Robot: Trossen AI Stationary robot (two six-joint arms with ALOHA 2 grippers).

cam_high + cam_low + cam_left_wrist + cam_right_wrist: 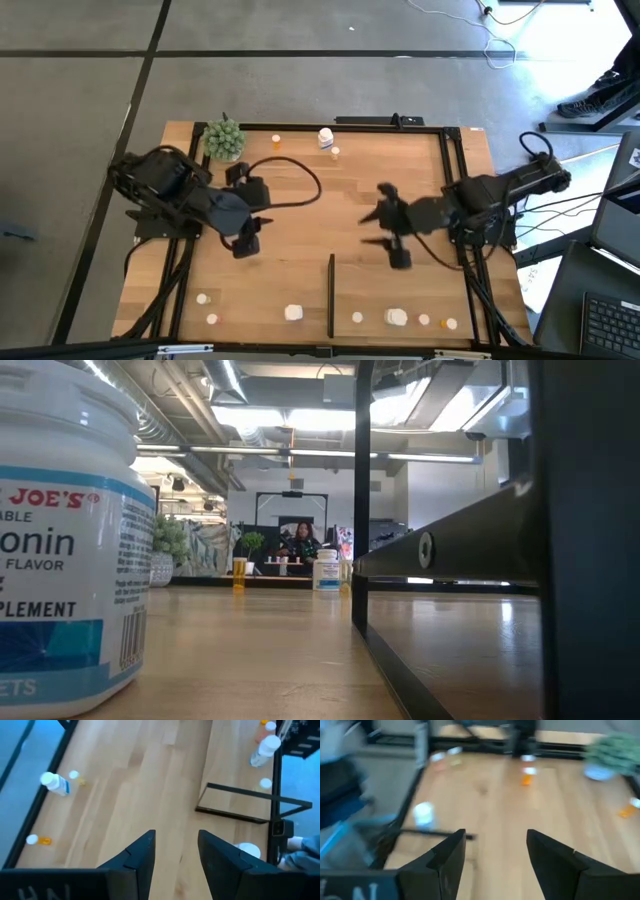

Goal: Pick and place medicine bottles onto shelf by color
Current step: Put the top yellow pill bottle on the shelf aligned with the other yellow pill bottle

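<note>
Both hands are held above the middle of the desk (pixel 300 230), empty: the left hand (pixel 246 243) with fingers partly spread, the right hand (pixel 385 228) spread wider. The medicine bottles are split into two groups, a row along the near edge such as a white bottle (pixel 293 313), and a few by the far edge. The black divider (pixel 331 295) is seen within the near row. "JOE'S", "FLAVOR" and "PLEMENT" can be read on the big jar (pixel 60 540).

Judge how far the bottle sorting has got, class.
Nothing looks finished or in hand: the open left gripper and open right gripper hang empty above the table. Left to do: the small orange bottle with white cap and the white bottle with blue label stand far from the thin black strip.
</note>
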